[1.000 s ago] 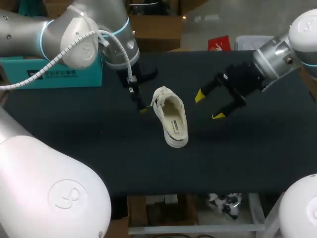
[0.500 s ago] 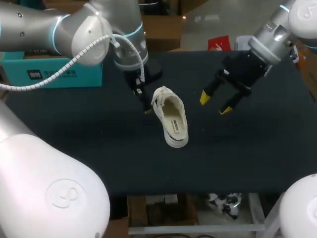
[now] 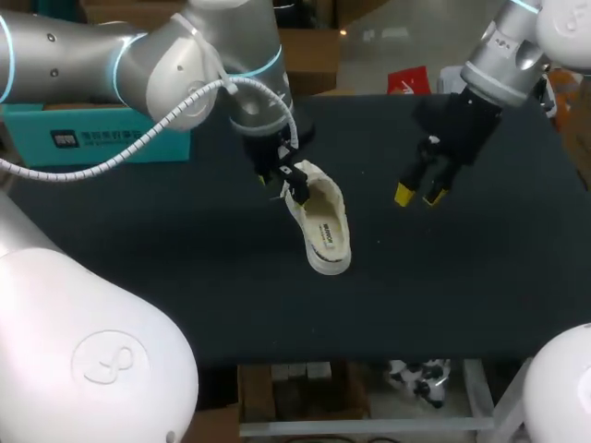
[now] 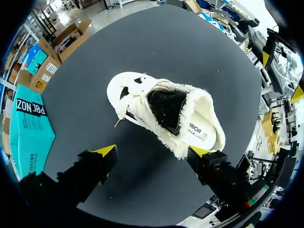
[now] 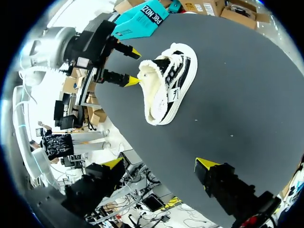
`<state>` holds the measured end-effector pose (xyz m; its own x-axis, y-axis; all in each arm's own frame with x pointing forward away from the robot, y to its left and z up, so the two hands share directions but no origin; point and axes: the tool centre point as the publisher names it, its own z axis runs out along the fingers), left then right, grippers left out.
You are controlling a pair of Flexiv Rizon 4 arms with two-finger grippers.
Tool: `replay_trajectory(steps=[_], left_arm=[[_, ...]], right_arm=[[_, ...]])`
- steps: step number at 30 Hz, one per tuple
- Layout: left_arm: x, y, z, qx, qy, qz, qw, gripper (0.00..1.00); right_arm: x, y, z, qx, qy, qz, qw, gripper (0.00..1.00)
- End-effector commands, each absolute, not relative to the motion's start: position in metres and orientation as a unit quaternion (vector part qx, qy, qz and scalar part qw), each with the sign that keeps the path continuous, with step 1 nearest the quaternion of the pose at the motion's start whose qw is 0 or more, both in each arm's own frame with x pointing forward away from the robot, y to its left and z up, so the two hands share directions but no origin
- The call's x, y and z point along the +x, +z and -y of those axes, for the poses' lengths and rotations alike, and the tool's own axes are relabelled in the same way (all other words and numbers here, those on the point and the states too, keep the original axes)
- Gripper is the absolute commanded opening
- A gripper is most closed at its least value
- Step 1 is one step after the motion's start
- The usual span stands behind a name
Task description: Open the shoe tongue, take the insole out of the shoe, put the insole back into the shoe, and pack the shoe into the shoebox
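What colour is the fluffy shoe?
The shoe is creamy white, with a black tongue; the left wrist view shows it best.

Jaws wide apart on both left arm (image 3: 92, 55) and right arm (image 3: 512, 55).

The shoe (image 4: 142, 95) looks like off-white canvas with a smooth, rubbery sole rim. Its fleece lining (image 4: 209, 111) is shaggy, rough and matt, while the insole (image 4: 202, 133) lies flat, pale and smooth. The table (image 3: 185, 277) has a dark matt covering, finely grained, with no shine. The shoebox (image 3: 102, 138) is teal cardboard with a faint sheen. The left arm (image 3: 83, 46) has a silvery shell, satin to glossy, and its coiled cable (image 3: 171, 120) is white plastic. The left gripper (image 4: 152, 152) and right gripper (image 5: 159, 164) are matt black, tipped in yellow plastic.
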<state>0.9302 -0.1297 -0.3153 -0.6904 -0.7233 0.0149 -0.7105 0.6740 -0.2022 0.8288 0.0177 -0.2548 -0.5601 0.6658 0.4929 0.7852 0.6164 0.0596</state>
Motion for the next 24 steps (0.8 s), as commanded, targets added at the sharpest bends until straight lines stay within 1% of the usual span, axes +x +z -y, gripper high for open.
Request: replay_trajectory(steps=[1, 4, 6, 22, 23, 24], left_arm=[[0.926, -0.317, 0.124, -0.393, -0.106, -0.913, 0.037, 1.0], [0.926, -0.317, 0.124, -0.393, -0.106, -0.913, 0.037, 1.0], [0.926, -0.317, 0.124, -0.393, -0.106, -0.913, 0.037, 1.0], [0.926, -0.317, 0.124, -0.393, -0.106, -0.913, 0.037, 1.0], [0.926, -0.319, 0.126, -0.395, -0.103, -0.912, 0.037, 1.0], [0.923, -0.323, 0.13, -0.43, -0.103, -0.896, 0.029, 1.0]], right_arm=[[0.818, -0.245, -0.014, -0.291, -0.08, 0.943, 0.14, 1.0], [0.81, -0.245, -0.005, -0.172, -0.047, 0.979, 0.1, 1.0], [0.808, -0.247, 0.006, -0.127, -0.048, 0.987, 0.089, 1.0], [0.81, -0.249, 0.01, -0.125, -0.057, 0.987, 0.086, 1.0], [0.81, -0.25, 0.012, -0.121, -0.058, 0.987, 0.083, 1.0], [0.81, -0.252, 0.017, -0.105, -0.058, 0.99, 0.077, 1.0]])
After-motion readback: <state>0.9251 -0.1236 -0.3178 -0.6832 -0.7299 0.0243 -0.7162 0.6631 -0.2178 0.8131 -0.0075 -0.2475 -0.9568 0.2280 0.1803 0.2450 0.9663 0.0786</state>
